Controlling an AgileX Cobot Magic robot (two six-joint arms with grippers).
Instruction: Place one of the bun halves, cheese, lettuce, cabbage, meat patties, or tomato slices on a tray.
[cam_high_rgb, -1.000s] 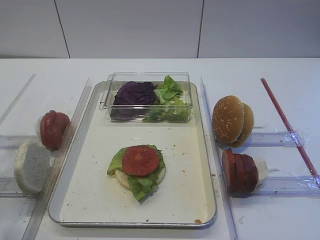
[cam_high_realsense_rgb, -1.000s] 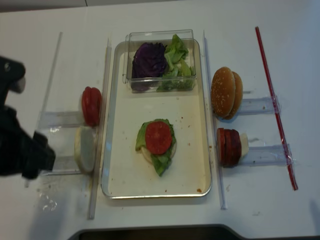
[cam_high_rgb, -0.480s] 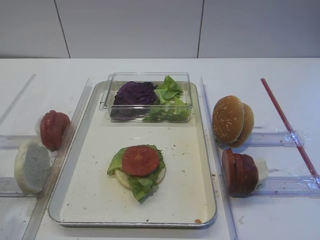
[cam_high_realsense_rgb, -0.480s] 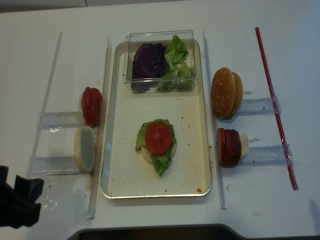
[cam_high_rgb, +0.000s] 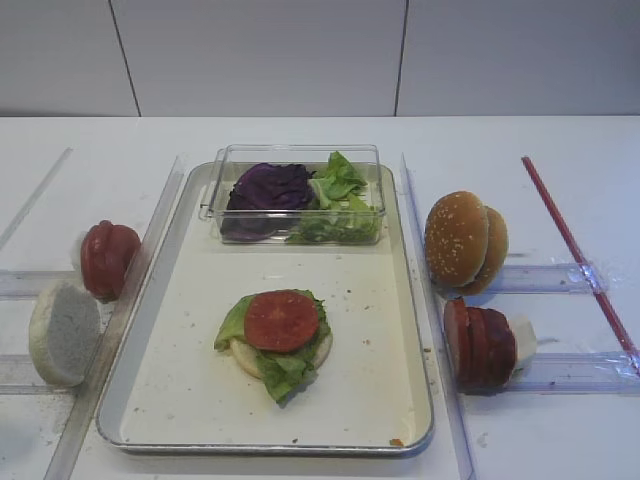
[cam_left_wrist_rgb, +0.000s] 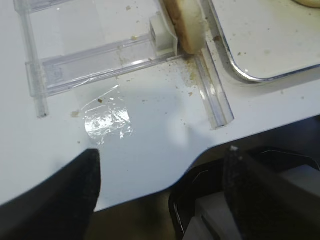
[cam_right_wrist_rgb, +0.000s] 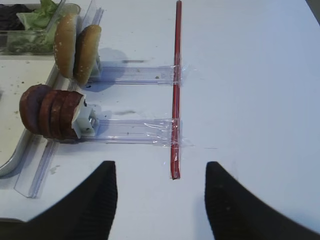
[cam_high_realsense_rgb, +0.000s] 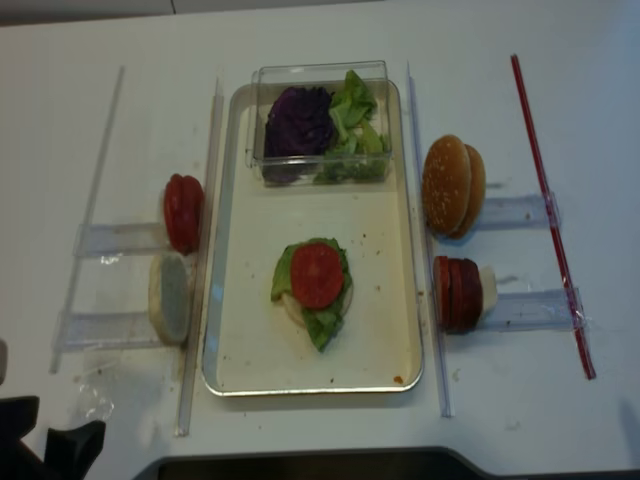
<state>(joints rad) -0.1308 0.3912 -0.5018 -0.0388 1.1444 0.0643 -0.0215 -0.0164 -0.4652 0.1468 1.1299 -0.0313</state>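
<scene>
You see only the two dark fingers (cam_right_wrist_rgb: 95, 205) of the right gripper (cam_right_wrist_rgb: 160, 200) in its wrist view, cut off by the bottom edge. The left gripper (cam_left_wrist_rgb: 160, 200) likewise shows only blurred finger bases at the frame's foot. The bottom bun half (cam_high_rgb: 243, 355) on the tray (cam_high_rgb: 180, 400) lies mostly hidden under lettuce (cam_high_rgb: 285, 368) and a tomato slice (cam_high_rgb: 281, 320). The cabbage (cam_right_wrist_rgb: 12, 11) is cropped at the right wrist view's corner.

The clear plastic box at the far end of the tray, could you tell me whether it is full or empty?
Full: the clear plastic box holds purple cabbage beside green lettuce.
</scene>
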